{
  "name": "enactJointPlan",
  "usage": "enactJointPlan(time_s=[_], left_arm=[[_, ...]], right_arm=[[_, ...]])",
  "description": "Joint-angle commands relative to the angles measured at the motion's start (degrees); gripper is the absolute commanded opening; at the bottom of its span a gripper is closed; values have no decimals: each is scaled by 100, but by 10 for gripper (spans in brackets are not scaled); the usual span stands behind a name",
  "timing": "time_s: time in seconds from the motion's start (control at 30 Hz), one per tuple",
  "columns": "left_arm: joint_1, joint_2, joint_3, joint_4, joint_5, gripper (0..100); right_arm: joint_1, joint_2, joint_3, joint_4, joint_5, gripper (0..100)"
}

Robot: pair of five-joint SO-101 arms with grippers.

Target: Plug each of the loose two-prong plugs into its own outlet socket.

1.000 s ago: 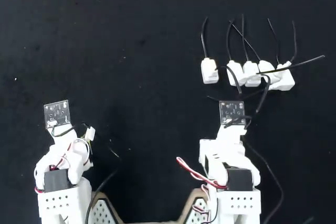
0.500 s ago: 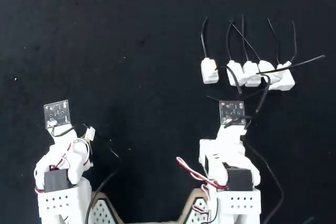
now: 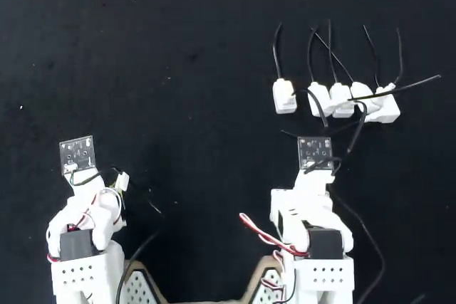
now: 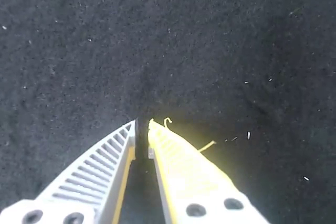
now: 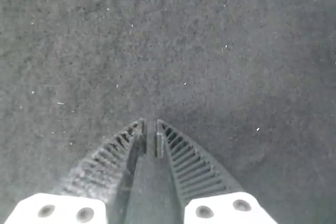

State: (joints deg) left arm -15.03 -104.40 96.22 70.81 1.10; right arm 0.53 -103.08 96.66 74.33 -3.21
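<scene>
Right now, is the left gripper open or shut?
Shut: the left gripper has its fingers almost touching at the tips, nothing between them.

No movement recorded over the interval. The left pincer point(image 4: 142, 127) and right pincer point(image 5: 149, 128) hold the same stance above the table point(image 3: 178, 69) as before; the white plug pieces point(image 3: 335, 99) lie unaltered.

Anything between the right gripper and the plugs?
Only loose black cords. They run from the row of white plugs over the mat towards the right arm and lie just ahead of it. The right gripper is over bare mat, and nothing else visible stands between.
</scene>
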Motion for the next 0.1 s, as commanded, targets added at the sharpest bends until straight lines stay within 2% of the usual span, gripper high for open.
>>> enactJointPlan(time_s=[0.0,0.07], left_arm=[[-57,-26,110,26,35,55],[-57,-26,110,26,35,55]], right_arm=[[62,-541,-13,44,-18,19],[62,-541,-13,44,-18,19]])
